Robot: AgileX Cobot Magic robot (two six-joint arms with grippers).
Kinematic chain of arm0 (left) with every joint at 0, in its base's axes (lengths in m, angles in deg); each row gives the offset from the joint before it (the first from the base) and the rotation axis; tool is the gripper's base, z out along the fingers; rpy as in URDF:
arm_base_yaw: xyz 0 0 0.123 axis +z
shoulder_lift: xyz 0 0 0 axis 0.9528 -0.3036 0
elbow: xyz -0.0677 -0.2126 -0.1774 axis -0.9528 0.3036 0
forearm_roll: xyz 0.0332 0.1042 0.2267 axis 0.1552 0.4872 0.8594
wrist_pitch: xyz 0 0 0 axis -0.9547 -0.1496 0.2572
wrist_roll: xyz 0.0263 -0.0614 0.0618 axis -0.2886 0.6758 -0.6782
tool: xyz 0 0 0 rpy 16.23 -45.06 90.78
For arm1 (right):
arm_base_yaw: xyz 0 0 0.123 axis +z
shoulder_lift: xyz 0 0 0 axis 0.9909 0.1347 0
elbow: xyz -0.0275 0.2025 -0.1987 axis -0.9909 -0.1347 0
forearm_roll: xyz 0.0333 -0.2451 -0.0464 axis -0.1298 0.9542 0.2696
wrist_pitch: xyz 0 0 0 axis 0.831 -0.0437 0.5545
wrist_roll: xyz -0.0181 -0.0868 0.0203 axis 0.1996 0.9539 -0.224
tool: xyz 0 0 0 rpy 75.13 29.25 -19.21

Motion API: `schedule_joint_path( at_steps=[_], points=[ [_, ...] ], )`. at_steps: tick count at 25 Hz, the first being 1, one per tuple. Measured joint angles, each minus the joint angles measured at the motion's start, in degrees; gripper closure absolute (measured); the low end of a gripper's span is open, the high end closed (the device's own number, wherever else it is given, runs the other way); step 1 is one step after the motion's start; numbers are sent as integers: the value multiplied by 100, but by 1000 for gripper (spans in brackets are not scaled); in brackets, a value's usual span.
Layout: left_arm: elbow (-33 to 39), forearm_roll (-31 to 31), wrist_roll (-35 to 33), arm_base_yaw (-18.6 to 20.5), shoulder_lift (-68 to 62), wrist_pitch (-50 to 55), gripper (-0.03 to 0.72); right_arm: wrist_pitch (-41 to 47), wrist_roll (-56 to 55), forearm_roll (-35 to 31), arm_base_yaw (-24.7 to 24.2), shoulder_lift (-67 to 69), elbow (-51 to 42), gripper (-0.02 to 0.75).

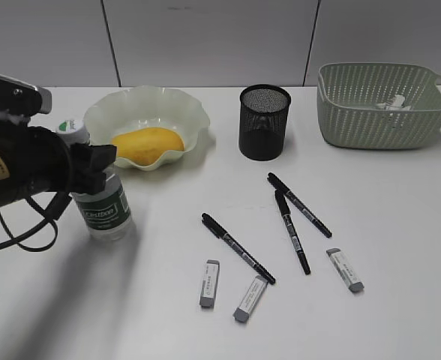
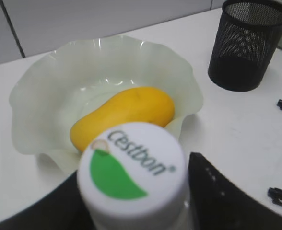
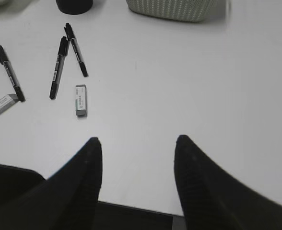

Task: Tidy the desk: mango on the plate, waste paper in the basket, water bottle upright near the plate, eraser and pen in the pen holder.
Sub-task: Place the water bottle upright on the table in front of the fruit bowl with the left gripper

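Standing Cestbon water bottle beside plate, left gripper clamping it; right gripper parted, empty. Next: release.

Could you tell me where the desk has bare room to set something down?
The near-left corner of the desk, left of the erasers, is bare, as is the right side below the basket. It is crowded in the middle, where the pens and erasers lie scattered, and around the plate and water bottle.
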Motion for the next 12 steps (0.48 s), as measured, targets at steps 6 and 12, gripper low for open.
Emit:
schedule_joint_path(
  at_steps=[6, 12],
  points=[
    [-35, 107, -107, 0, -313, -558, 289, 0, 0, 0, 0, 0, 0, 344],
    [-35, 107, -103, 0, 8, -419, 81, 0, -31, 0, 0, 0, 0, 344]
  ],
)
